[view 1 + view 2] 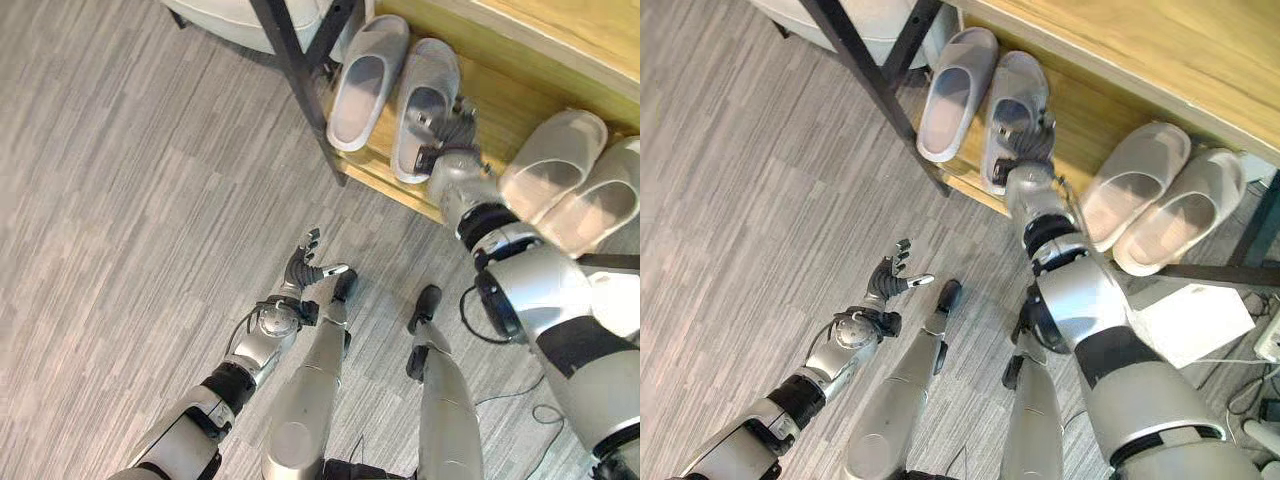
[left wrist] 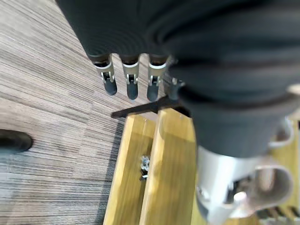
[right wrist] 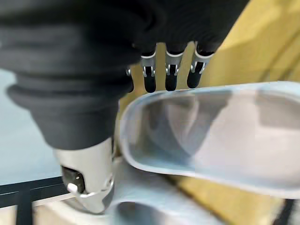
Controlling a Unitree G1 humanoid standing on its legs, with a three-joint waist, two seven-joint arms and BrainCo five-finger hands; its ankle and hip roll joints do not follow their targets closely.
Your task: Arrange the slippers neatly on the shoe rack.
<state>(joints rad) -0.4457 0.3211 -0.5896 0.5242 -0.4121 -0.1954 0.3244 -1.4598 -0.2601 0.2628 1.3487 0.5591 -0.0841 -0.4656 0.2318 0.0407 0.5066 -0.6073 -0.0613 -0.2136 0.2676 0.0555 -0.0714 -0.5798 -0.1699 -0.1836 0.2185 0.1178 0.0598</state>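
Note:
Two pairs of pale grey slippers lie on the wooden shoe rack's lower shelf (image 1: 500, 100). The left pair is one slipper (image 1: 365, 85) and its mate (image 1: 425, 100), side by side with toes pointing away. My right hand (image 1: 455, 130) is moving quickly over that mate. In the right wrist view its fingers (image 3: 171, 77) are straight over the slipper's rim (image 3: 211, 136), with the thumb apart beside it. The other pair (image 1: 550, 165) lies to the right, partly behind my right arm. My left hand (image 1: 305, 268) hovers open over the floor, holding nothing.
A black metal leg (image 1: 300, 70) of the rack frame stands left of the slippers. A pale cushioned seat (image 1: 230, 15) sits behind it. White paper (image 1: 1195, 320) lies on the floor at the right. Grey plank flooring spreads to the left.

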